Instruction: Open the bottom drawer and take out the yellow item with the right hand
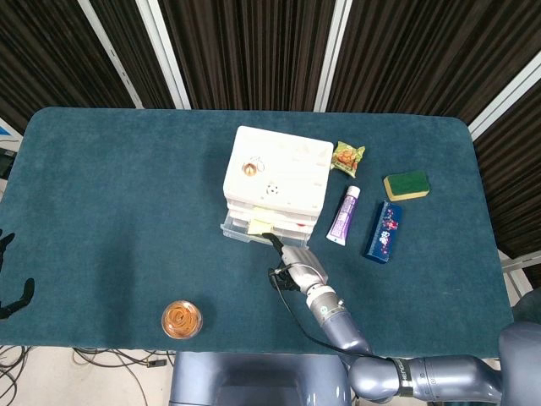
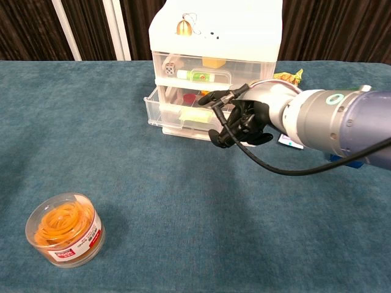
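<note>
Right hand [image 2: 239, 119] reaching at the front of the white drawer unit [image 1: 275, 179], one finger extending over the rim of the bottom drawer [image 2: 183, 118], the rest curling inward, grasping nothing visible. Bottom drawer standing partly pulled out toward the near table edge, its clear front showing a pale yellow item [image 2: 194, 115] lying inside, just left of the hand. In the head view, the same yellow item [image 1: 259, 225] showing at the open drawer's front. Left hand [image 1: 10, 292] hanging at the far left edge of the frame, fingers apart, holding nothing. Round tub of orange rubber bands [image 2: 64, 229] sitting near the front table edge. Purple tube [image 1: 344, 215], blue box [image 1: 383, 231], green-and-yellow sponge [image 1: 406, 185] and snack packet [image 1: 347, 157] lying right of the drawer unit on the table [image 1: 118, 194].
</note>
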Controlling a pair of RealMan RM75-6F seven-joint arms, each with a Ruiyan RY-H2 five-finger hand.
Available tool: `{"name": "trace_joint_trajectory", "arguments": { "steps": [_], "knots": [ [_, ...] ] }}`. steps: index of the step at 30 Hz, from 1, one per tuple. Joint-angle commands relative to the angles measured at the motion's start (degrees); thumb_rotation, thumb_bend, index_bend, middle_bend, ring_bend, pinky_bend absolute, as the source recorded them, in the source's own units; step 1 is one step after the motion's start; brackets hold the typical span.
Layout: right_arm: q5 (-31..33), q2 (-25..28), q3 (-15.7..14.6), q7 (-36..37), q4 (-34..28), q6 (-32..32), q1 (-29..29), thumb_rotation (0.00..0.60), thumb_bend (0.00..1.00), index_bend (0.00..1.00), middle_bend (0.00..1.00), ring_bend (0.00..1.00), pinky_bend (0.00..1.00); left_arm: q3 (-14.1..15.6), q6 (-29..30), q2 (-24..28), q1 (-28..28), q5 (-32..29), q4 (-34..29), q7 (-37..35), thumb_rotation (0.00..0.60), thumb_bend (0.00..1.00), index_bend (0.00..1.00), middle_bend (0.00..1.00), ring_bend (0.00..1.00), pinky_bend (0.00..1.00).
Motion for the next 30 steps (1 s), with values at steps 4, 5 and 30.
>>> {"name": "trace_joint_trajectory", "arguments": {
  "steps": [4,5,30],
  "knots": [
    [2.8,-0.5,0.5,-2.0,0.5,0.4,2.6,0.600,0.62,0.10,0.99,1.00,1.00,0.0,0.0,0.0,0.0,0.0,0.0,0.0,0.600,0.40,0.07,0.00,0.00,0.00],
    [3.3,-0.5,0.6,-2.2,0.7,0.4,3.0,0.600,0.62,0.10,0.99,1.00,1.00,0.0,0.0,0.0,0.0,0.0,0.0,0.0,0.600,0.40,0.07,0.00,0.00,0.00],
    [8.2,1.9,0.3,-1.0,0.1,-1.7,6.7,0.600,0.61,0.20,0.99,1.00,1.00,-0.3,0.1,-0.1,0.1,-0.3,0.1,-0.5,0.600,0.40,0.07,0.00,0.00,0.00]
  ]
}}
